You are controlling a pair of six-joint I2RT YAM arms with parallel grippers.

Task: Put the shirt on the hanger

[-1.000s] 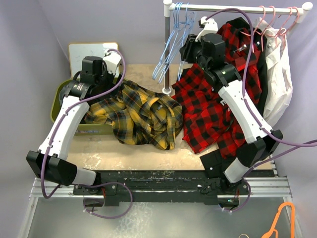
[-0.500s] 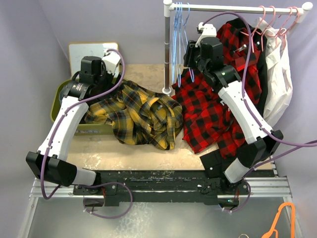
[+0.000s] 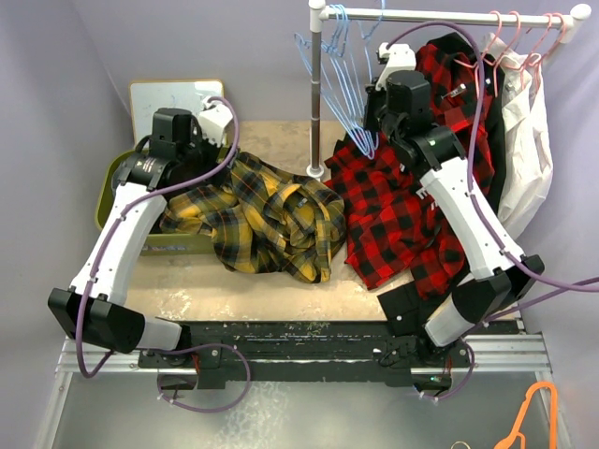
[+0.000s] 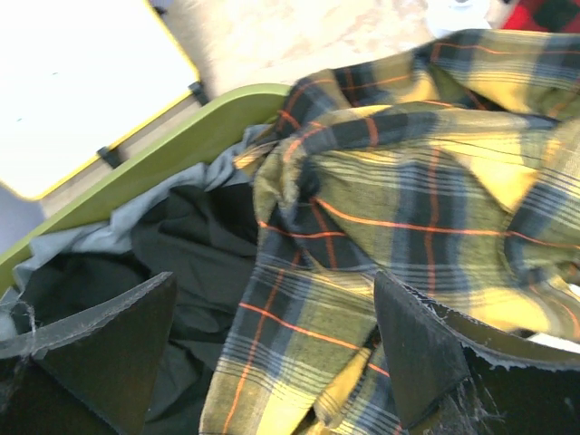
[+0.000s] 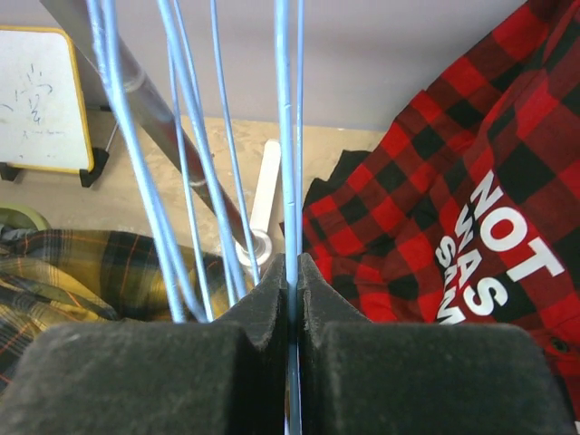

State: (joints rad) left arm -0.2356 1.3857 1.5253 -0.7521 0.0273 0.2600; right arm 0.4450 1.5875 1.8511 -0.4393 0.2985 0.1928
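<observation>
The yellow-and-navy plaid shirt (image 3: 271, 215) lies crumpled on the table, its left part draped over a green bin. Several light-blue wire hangers (image 3: 342, 84) hang at the left end of the rail. My right gripper (image 3: 372, 122) is up beside them, and in the right wrist view it (image 5: 290, 272) is shut on one hanger (image 5: 286, 136) wire, pinched between the pads. My left gripper (image 3: 159, 166) hovers over the bin's edge. In the left wrist view it (image 4: 272, 308) stands open just above the plaid shirt (image 4: 390, 181), holding nothing.
A green bin (image 3: 105, 201) holds dark clothes (image 4: 181, 245), with a small whiteboard (image 3: 173, 94) behind it. A red-and-black checked shirt (image 3: 393, 215), a white garment (image 3: 529, 140) and pink hangers (image 3: 524, 33) hang on the rack. Its pole (image 3: 316, 94) stands mid-table. An orange hanger (image 3: 533, 412) lies on the floor.
My right gripper has shut on a blue hanger wire. The blue hangers have swung from the left of the pole to its right, following the right arm. The left arm has moved only slightly.
</observation>
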